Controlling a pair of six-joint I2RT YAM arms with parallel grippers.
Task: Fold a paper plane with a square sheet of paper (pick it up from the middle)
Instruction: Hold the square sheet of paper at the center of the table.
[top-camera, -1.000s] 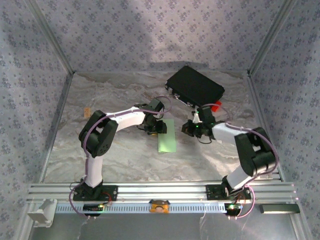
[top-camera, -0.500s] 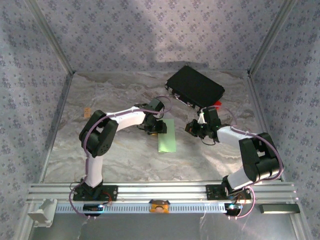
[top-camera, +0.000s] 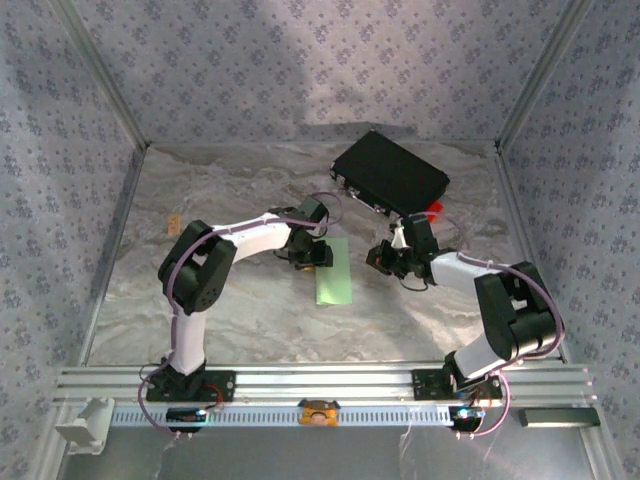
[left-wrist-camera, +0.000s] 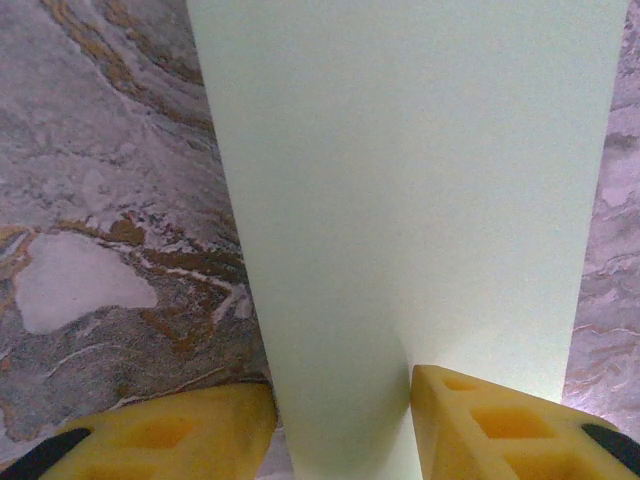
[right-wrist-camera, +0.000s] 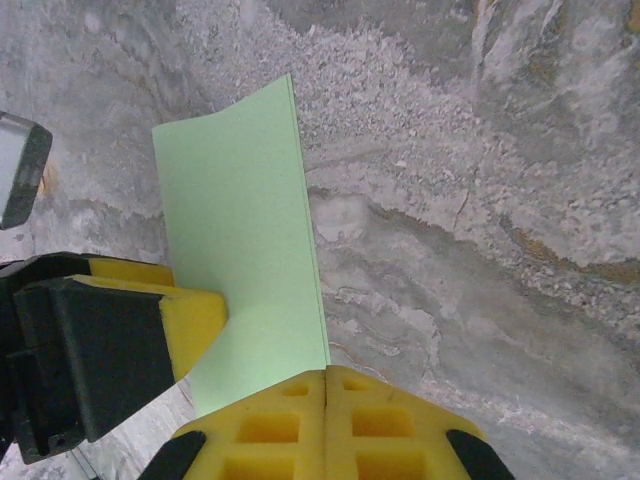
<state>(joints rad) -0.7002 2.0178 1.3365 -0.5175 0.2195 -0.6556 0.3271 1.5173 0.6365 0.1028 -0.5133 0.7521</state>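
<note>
The square sheet of paper (top-camera: 335, 282) lies folded into a narrow pale green strip in the middle of the marble table (top-camera: 240, 190). My left gripper (top-camera: 318, 256) is at its left edge. In the left wrist view a raised bulge of the paper (left-wrist-camera: 400, 180) stands between the part-closed yellow jaws of the left gripper (left-wrist-camera: 340, 400), which press on it from both sides. My right gripper (top-camera: 382, 258) is shut and empty. In the right wrist view the right gripper (right-wrist-camera: 326, 375) has its tips at the corner of the paper (right-wrist-camera: 240, 220), beside a left finger (right-wrist-camera: 185, 315).
A black rectangular case (top-camera: 390, 172) lies at the back right, with a small red tab (top-camera: 432, 210) at its near corner. A small tan piece (top-camera: 174, 222) sits at the left. Patterned walls close in three sides, and an aluminium rail (top-camera: 320, 380) runs along the near edge.
The right gripper shifted slightly right, then back a little, staying shut beside the paper. The left gripper and the paper have kept their place.
</note>
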